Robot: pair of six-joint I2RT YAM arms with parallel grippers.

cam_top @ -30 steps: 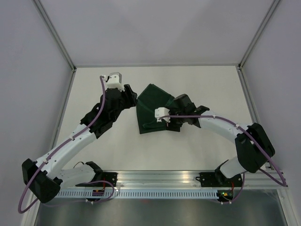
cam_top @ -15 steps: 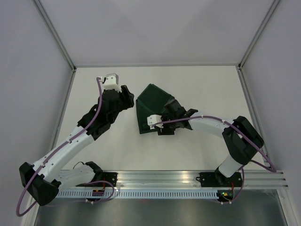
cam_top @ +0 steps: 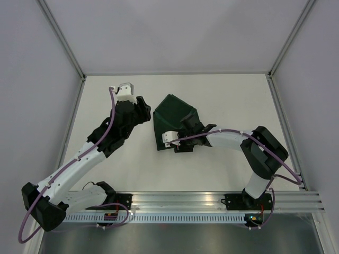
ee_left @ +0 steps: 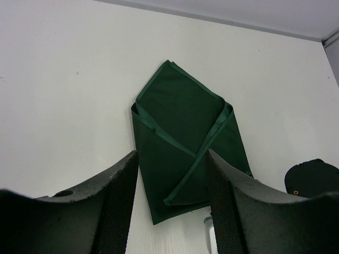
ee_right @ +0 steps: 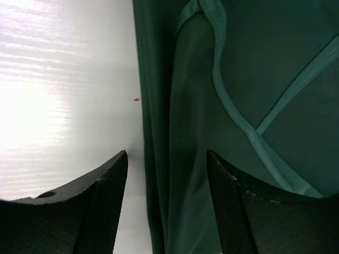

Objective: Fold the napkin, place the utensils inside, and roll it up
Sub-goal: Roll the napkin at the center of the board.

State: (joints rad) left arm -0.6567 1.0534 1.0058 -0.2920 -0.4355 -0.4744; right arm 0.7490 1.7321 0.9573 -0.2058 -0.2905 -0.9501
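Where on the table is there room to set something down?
Bare table lies between the napkin and the right wall, and along the far edge. Crowded: the napkin's left side by the left claw, its near edge under the right claw.

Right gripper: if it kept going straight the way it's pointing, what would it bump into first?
Probably the folded dark green cloth napkin. The right gripper points down with open jaws straddling the napkin's edge, one finger over the white table. How near it is, I can't tell.
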